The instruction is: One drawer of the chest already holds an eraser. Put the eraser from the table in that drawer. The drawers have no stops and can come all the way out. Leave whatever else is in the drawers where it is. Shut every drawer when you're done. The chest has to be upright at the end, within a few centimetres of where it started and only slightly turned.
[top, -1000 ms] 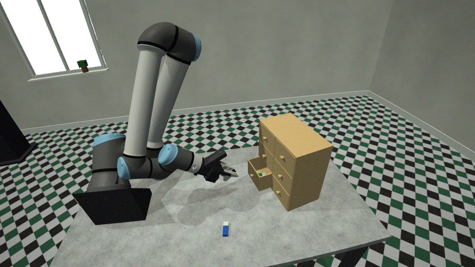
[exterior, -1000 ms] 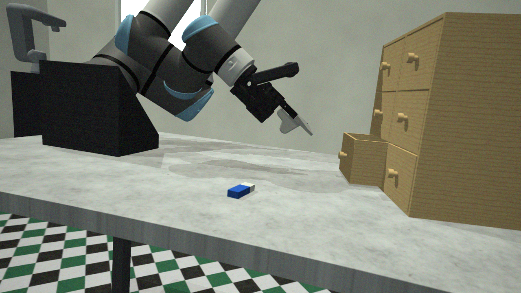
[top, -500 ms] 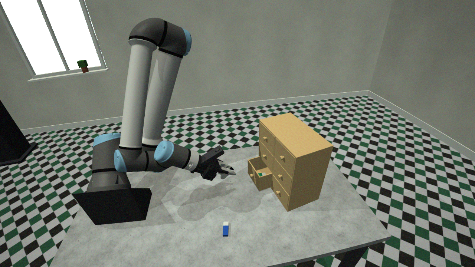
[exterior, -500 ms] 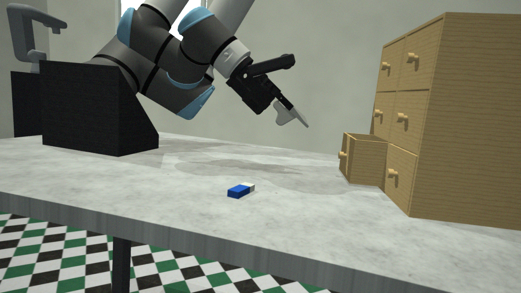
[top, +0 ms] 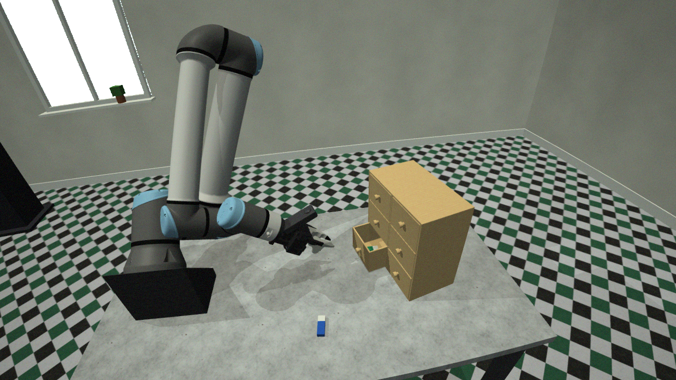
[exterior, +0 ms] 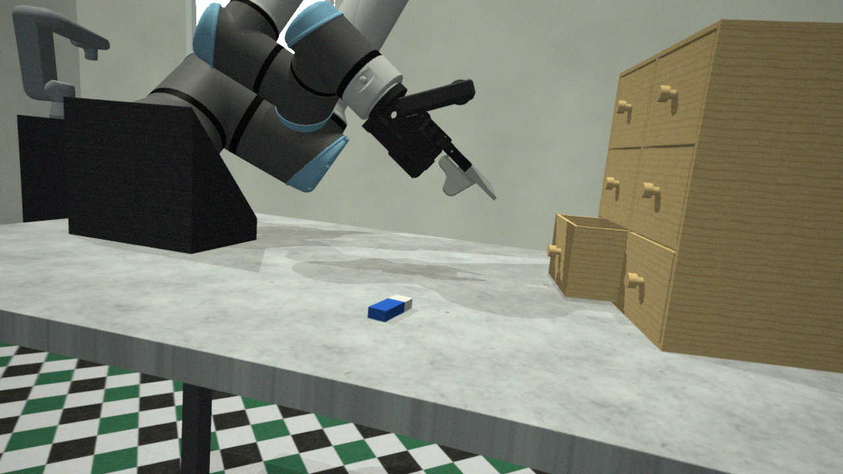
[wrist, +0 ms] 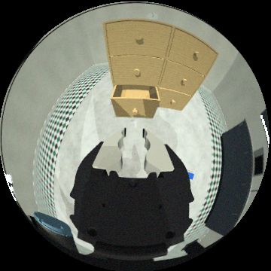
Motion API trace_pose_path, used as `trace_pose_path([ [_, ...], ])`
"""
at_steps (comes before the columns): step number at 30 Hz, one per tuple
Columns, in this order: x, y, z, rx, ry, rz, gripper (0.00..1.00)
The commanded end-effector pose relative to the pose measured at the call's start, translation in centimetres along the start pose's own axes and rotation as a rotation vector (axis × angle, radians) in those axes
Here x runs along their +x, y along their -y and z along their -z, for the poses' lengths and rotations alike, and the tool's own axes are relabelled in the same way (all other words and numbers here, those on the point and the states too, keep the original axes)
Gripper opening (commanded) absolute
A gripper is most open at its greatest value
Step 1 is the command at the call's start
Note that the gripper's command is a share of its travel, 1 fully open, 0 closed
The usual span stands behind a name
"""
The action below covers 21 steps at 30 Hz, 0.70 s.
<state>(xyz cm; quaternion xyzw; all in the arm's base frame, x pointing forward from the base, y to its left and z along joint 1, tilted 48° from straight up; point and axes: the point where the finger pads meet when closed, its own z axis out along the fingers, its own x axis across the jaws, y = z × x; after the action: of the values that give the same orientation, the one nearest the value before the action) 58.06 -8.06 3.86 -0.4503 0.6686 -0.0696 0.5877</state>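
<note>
Blue-and-white rectangular eraser point(top: 320, 325) point(exterior: 389, 308) point(wrist: 191, 175) flat on the grey mottled table point(top: 212, 344) point(exterior: 500, 365) point(wrist: 105, 124), well apart from the gripper.

Across from it stands the upright pale-wood chest point(top: 439, 245) point(exterior: 760, 176) point(wrist: 124, 65), its bottom drawer point(top: 377, 257) point(exterior: 595, 259) point(wrist: 126, 107) in the left column, seen facing the front, pulled out; the other five are shut. Inside the drawer lies a small green-and-white block point(top: 370, 248). Before the chest, above the table, the black gripper with pale grey fingers point(top: 330, 241) point(exterior: 494, 194) angles downward, fingers partly apart, holding nothing. Behind it, the grey-and-white arm point(top: 189, 127) point(exterior: 318, 58) with blue caps rises from a black pedestal point(top: 165, 297) point(exterior: 129, 176).

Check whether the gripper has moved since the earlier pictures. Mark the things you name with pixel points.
Yes, the gripper point(top: 331, 241) point(exterior: 492, 195) point(wrist: 134, 129) has risen and drawn slightly back from the chest point(top: 439, 250) point(exterior: 754, 176) point(wrist: 152, 47).
</note>
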Motion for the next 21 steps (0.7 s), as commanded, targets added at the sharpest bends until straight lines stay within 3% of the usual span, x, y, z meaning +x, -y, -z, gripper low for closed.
trace_pose_path([
  [1,0.05,0.12,0.26,-0.005,0.004,0.001,0.20],
  [21,0.12,0.17,0.40,-0.014,0.004,0.001,0.20],
])
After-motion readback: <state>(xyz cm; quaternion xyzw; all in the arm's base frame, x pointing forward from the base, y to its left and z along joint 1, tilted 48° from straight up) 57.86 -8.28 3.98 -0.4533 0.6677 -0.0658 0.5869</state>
